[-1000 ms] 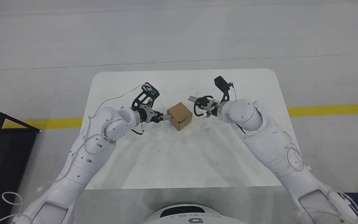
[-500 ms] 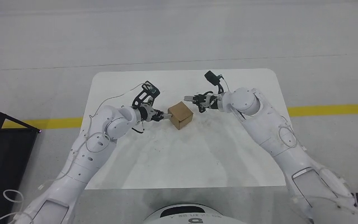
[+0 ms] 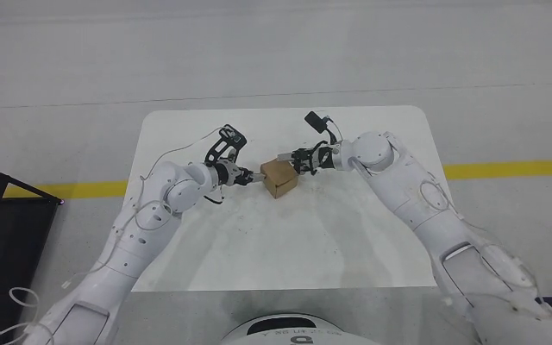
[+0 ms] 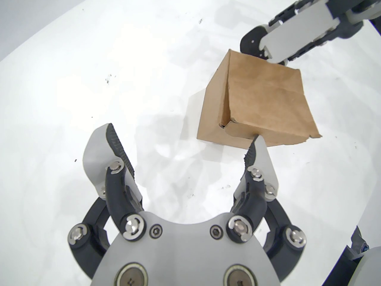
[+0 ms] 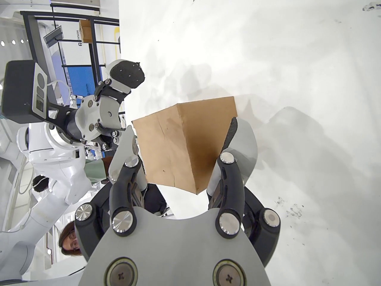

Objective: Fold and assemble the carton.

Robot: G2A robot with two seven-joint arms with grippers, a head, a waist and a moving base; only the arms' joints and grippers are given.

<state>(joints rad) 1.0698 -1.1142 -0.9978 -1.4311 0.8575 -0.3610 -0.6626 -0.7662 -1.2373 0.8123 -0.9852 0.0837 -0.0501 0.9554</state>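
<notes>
A small brown carton (image 3: 280, 176) stands near the middle of the white table (image 3: 285, 250), its sides folded up. One flap edge hangs loose at the carton (image 4: 259, 105) corner nearest my left gripper. My left gripper (image 3: 256, 179) sits at the carton's left side, open (image 4: 183, 138), with one fingertip (image 4: 257, 142) touching that flap edge. My right gripper (image 3: 296, 164) is at the carton's far right corner. In the right wrist view it (image 5: 181, 135) straddles a vertical edge of the carton (image 5: 178, 147), a finger closing in on each face.
The table's front half lies bare in front of the carton. Its rounded corners lie well away from both wrists. A black frame (image 3: 17, 216) stands on the floor left of the table.
My right arm has swung left and its gripper has come onto the carton's corner, where before it hung a little off it. The left gripper and the carton have hardly moved.
</notes>
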